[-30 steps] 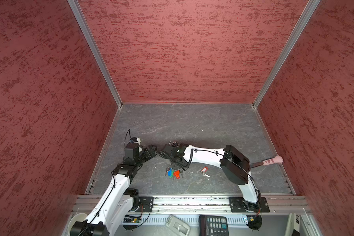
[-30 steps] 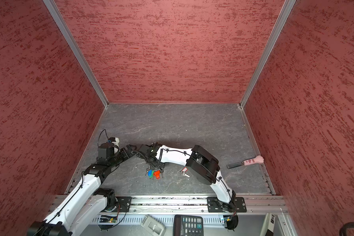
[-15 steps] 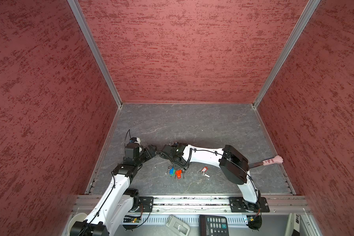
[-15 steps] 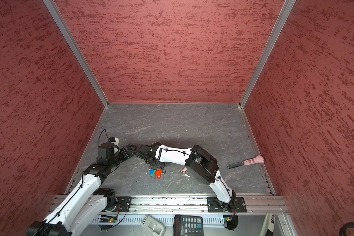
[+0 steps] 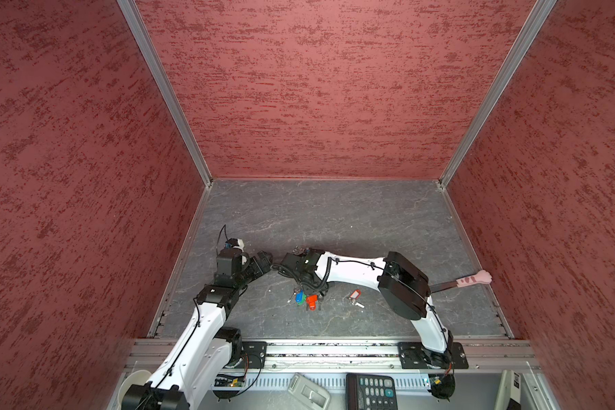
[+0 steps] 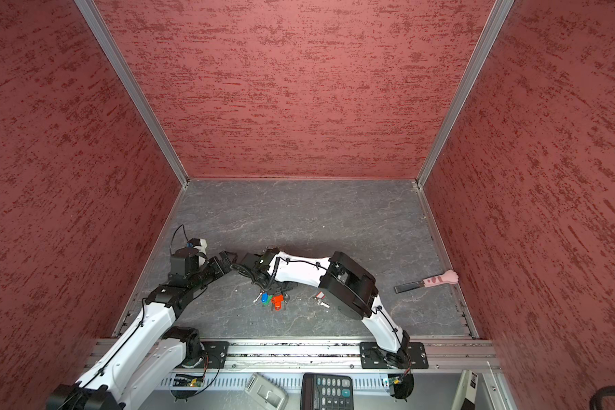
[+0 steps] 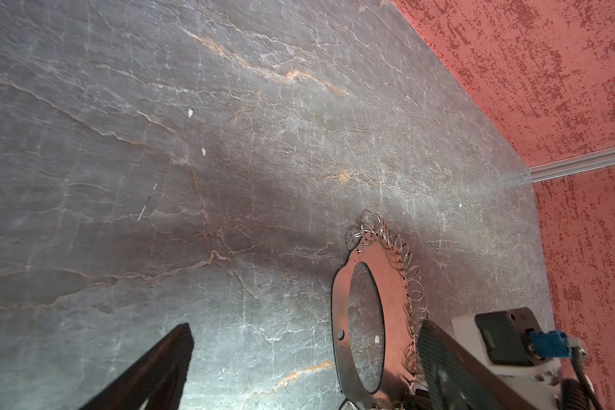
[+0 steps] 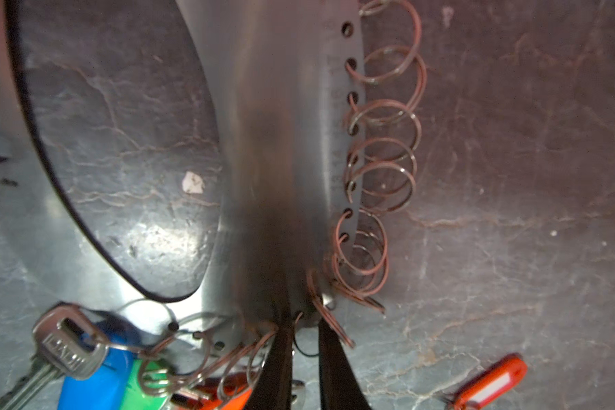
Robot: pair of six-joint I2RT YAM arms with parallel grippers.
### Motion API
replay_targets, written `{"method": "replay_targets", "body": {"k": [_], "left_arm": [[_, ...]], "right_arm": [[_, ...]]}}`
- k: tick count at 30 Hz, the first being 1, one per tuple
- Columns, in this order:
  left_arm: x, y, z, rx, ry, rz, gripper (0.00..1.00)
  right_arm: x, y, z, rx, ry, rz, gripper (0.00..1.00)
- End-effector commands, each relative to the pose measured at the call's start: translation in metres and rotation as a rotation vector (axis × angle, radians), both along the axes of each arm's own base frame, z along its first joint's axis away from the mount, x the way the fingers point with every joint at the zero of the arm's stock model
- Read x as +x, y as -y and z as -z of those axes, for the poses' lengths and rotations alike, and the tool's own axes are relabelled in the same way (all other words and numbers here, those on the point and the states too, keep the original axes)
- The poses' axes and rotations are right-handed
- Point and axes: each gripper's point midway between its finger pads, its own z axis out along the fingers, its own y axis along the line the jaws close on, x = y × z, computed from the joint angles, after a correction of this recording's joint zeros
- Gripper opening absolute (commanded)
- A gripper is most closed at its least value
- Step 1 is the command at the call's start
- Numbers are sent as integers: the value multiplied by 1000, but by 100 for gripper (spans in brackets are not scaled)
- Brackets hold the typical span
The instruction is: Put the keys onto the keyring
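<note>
The keyring [image 8: 274, 142] is a flat metal loop with several small wire rings along its edge. It lies flat on the floor, and its blue, green and orange tagged keys [image 5: 304, 298] [image 6: 272, 300] lie on the floor. My right gripper [image 8: 304, 321] points at its near edge, fingers a narrow gap apart with floor showing between them. My left gripper [image 7: 306, 324] is wide open above the floor, and the loop [image 7: 395, 301] lies beyond one finger. The red-tagged key [image 5: 355, 294] [image 6: 320, 296] [image 8: 490, 381] lies loose on the floor beside the right arm.
A pink cat-paw-handled tool [image 5: 473, 278] [image 6: 441, 278] lies at the right wall. Red walls enclose the grey stone floor [image 5: 334, 220]. A calculator [image 5: 371, 390] sits beyond the front rail.
The right fingers have come slightly apart from shut. The right arm has shifted very little. The left arm has stayed put.
</note>
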Motion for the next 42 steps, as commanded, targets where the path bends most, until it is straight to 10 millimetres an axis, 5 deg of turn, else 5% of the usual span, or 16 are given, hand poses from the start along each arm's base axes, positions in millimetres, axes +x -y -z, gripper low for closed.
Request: {"method": "replay_targets", "body": {"k": [1,10,42], "left_arm": [[1,1,-2,14,24,13,100],[2,2,-2,14,27,16,100],[1,2,-2,20,25,17,100]], "right_arm": [[3,4,-2,-37,26,28,11],[9,8,-12,-73,65,24,5],[4,17,0,-84,47,61,12]]}}
